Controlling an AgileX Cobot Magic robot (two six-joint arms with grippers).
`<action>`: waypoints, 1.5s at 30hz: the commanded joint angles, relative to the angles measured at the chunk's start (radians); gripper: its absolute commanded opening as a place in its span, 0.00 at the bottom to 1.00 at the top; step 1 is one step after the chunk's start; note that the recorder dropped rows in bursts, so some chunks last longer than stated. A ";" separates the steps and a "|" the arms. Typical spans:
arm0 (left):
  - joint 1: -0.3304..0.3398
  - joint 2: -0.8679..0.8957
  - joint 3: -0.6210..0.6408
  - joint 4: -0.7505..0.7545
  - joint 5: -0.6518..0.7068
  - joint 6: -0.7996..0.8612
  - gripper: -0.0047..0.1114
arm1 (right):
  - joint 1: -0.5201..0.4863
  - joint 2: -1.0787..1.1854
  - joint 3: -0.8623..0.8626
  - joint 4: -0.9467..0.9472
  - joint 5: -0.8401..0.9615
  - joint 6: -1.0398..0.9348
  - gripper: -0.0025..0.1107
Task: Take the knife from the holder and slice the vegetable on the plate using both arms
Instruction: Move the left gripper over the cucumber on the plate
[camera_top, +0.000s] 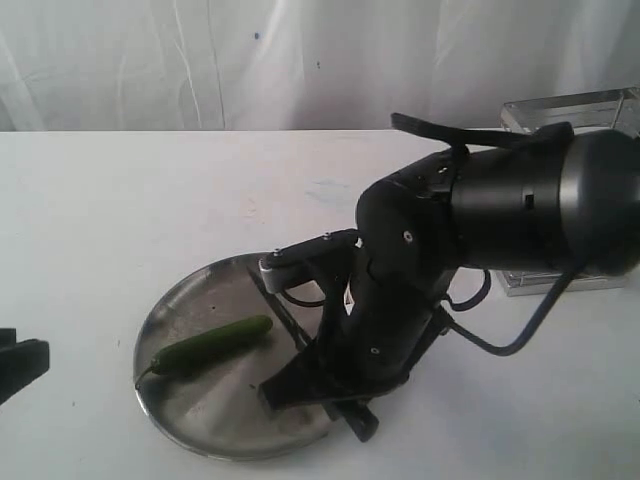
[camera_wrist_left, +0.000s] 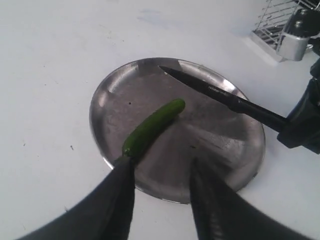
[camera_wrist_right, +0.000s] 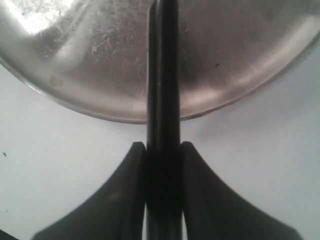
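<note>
Gripping the rounded handle of the slim all-black kitchen knife (camera_wrist_right: 163, 75), the right gripper (camera_wrist_right: 163, 150) has its jaws pressed against both sides of it. The pointed blade reaches out over the large round shiny steel plate (camera_wrist_left: 112, 95), clear of the slender dark green vegetable (camera_wrist_left: 152, 125), which lies whole near the plate's middle. The left gripper (camera_wrist_left: 162, 167) hangs by the plate's rim with its jaws partly open and nothing between them; one fingertip (camera_wrist_left: 125, 172) lines up with the vegetable's stem end. The boxy silver wire holder (camera_wrist_left: 272, 20) stands well apart from the plate.
</note>
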 joint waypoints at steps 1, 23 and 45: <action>0.002 0.226 -0.134 -0.025 0.008 0.076 0.41 | 0.000 0.003 -0.005 0.025 0.001 -0.015 0.02; -0.104 0.871 -0.400 -0.060 -0.183 0.102 0.41 | 0.002 0.075 -0.005 0.076 -0.064 -0.039 0.02; -0.093 0.970 -0.469 -0.078 -0.186 0.062 0.41 | 0.000 0.131 -0.013 0.076 -0.086 -0.043 0.02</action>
